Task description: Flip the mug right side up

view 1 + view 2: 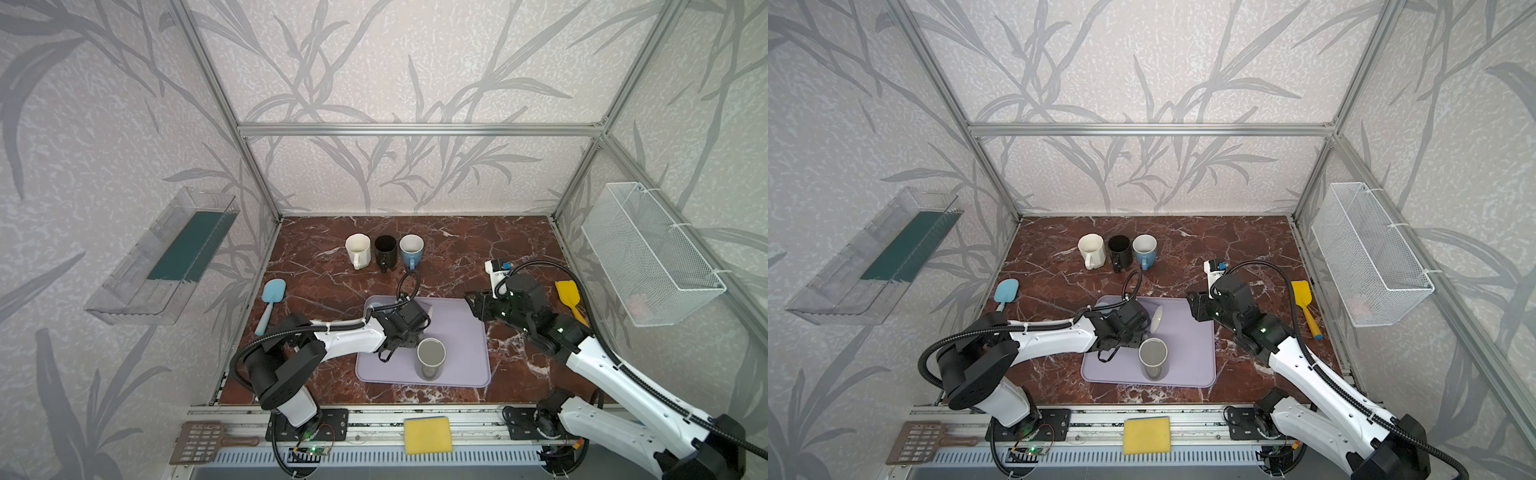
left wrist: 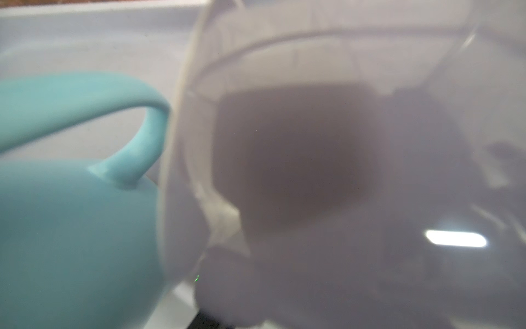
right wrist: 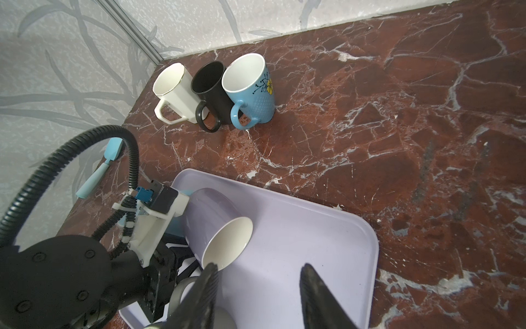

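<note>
Though white-veined, red marble tabletop

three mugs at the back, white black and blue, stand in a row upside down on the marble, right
Not upside down. The white mug, black mug and blue mug stand in a row right side up on the marble, mouths up; the right wrist view shows it.
</note>
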Available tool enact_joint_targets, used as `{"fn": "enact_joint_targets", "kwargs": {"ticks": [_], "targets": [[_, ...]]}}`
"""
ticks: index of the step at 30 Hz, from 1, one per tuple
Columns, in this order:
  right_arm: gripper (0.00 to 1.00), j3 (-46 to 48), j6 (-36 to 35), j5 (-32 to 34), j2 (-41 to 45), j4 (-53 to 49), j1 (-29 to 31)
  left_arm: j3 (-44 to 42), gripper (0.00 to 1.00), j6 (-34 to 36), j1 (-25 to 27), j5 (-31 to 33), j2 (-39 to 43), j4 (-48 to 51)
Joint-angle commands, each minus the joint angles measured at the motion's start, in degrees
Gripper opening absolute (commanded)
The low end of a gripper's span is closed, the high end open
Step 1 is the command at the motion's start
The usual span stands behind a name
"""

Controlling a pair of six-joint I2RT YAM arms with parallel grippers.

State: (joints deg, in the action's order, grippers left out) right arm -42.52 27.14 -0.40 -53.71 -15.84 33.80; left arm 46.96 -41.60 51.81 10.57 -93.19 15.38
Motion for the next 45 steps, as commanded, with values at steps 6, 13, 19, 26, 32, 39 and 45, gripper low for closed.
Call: {"fn": "enact_joint_targets", "kwargs": {"ticks": [6, 13, 19, 26, 32, 39, 45], "targets": [[0.48, -1.3, -1.1, 1.1, 1.3, -1.4, -0.2, 1.7, 0.32, 2.3, 0.0, 3.1, -2.3, -2.7], [0.48, -1.2, -1.1, 1.2, 1.2, -1.4, -0.3, 1.2, 0.26, 3.4, -0.3, 4.5, -3.2, -6.4], [0.48, -1.3, -1.4, 1.3, 1.2, -1.6, -0.2, 2.6, 0.05, 4.1, -0.3, 5.7, -3.4, -6.0], [0.48, -1.2, -1.3, 1.2, 0.8, -1.4, -0.3, 3.8, 0.00, 4.8, -0.4, 6.3, -0.8, -3.5], [0.48, -1.0, -1.4, 0.8, 0.6, -1.1, -0.3, 5.1, 0.00, 3.9, -0.7, 6.3, 2.1, -0.2], [0.48, 1.1, 0.7, -2.0, 0.0, 1.4, -0.3, 6.8, 0.00, 2.6, -1.4, 4.5, 4.4, 1.9], [0.47, 2.3, 1.4, -4.4, -0.3, 2.3, -0.2, 6.9, 0.00, 1.5, -1.8, 3.7, 5.8, 2.6]]}}
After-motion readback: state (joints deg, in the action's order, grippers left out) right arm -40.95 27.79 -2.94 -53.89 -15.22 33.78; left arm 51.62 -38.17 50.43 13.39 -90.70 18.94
